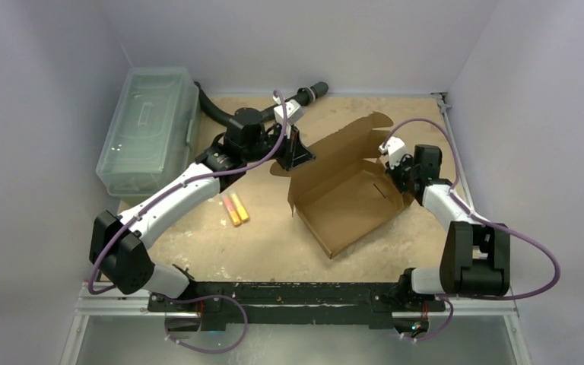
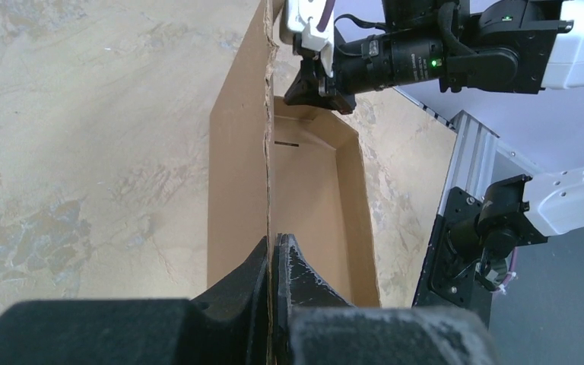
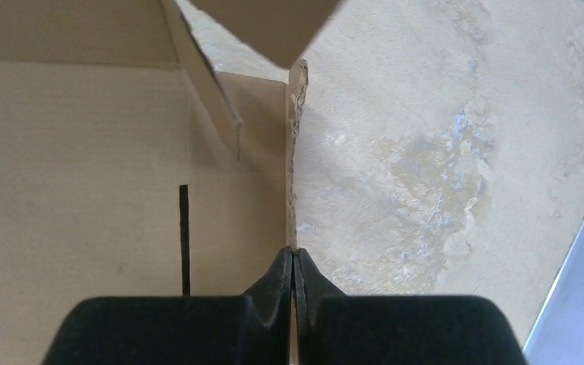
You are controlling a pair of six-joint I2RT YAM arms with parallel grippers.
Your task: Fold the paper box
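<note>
Box (image 1: pixel 347 204) sits half-formed on the table (image 1: pixel 274 239). Our left gripper (image 2: pixel 274 257) and right gripper (image 3: pixel 294 265) each pinch tight on a raised wall edge, holding walls upright for folding.

Left tool (image 2: pixel 274 242), right tool (image 3: pixel 294 257): both closed.

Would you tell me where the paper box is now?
In the top view, the paper box sits right of table centre, held between the left hand on its left wall and the right hand opposite.
</note>
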